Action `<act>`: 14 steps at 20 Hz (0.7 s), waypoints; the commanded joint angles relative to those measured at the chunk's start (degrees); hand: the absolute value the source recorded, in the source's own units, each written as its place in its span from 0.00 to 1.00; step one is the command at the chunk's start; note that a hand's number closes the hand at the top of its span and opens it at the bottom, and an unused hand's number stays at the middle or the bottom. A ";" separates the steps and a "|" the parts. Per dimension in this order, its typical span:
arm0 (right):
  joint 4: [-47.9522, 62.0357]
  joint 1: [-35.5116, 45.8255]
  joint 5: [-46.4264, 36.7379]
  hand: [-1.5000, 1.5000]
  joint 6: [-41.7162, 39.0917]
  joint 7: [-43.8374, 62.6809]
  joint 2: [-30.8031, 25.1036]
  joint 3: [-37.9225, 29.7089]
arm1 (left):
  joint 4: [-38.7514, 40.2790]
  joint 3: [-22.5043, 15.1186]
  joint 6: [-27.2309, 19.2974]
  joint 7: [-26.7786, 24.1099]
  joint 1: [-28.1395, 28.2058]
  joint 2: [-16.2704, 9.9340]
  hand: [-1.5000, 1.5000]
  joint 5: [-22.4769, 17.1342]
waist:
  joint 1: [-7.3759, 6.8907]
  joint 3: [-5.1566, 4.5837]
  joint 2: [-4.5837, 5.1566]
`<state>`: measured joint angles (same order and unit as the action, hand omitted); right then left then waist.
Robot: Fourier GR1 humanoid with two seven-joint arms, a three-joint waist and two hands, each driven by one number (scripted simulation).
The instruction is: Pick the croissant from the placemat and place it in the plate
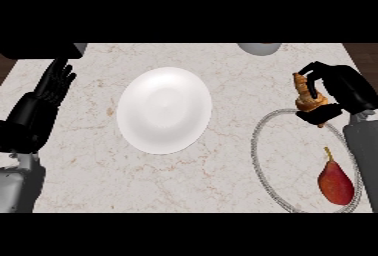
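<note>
A golden-brown croissant is held upright above the far edge of the round marble placemat, which has a grey rope rim. My right hand is shut on it, fingers curled over its top and thumb under its lower end. The white plate lies on the counter to the left of the placemat, with nothing on it. My left hand rests open at the left edge, fingers pointing up, well away from the plate.
A red pear lies on the right part of the placemat. A grey rounded object shows at the counter's far edge. A dark object sits at the far left corner.
</note>
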<state>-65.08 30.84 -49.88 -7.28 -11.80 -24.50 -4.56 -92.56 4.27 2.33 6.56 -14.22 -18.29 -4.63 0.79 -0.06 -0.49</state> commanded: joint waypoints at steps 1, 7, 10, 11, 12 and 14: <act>-9.21 0.87 7.78 1.00 -6.11 -0.80 4.00 -0.82 | 1.22 -1.26 -1.13 0.57 -1.33 1.22 0.50 1.62 | 0.67 0.01 -0.04; -19.24 2.39 12.65 1.00 -11.88 7.60 9.29 0.43 | 0.49 0.52 1.22 -1.92 0.18 -0.06 0.50 0.84 | -0.71 0.03 0.34; -25.08 1.73 11.53 1.00 -12.58 12.19 13.48 4.90 | 3.15 -0.07 0.14 0.59 -4.15 1.48 0.50 1.13 | -0.47 0.04 0.42; -28.13 1.83 12.67 1.00 -15.03 15.66 13.61 4.51 | -2.84 -1.56 -0.51 2.08 -0.17 2.43 0.50 1.82 | -0.73 0.05 0.29; -24.78 5.00 10.17 1.00 -12.55 17.19 16.25 6.74 | 1.02 -0.11 1.30 -2.07 0.57 1.39 0.50 1.55 | -0.99 0.03 0.43; -22.45 9.97 9.38 1.00 -12.07 20.83 19.50 8.14 | 3.44 -0.86 0.59 -1.51 -2.33 2.43 0.50 2.20 | -0.99 0.02 0.54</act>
<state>-88.14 35.72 -39.26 -19.81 3.32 -10.19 0.51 -92.38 3.88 2.79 6.33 -14.57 -16.81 -3.27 0.05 -0.03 -0.17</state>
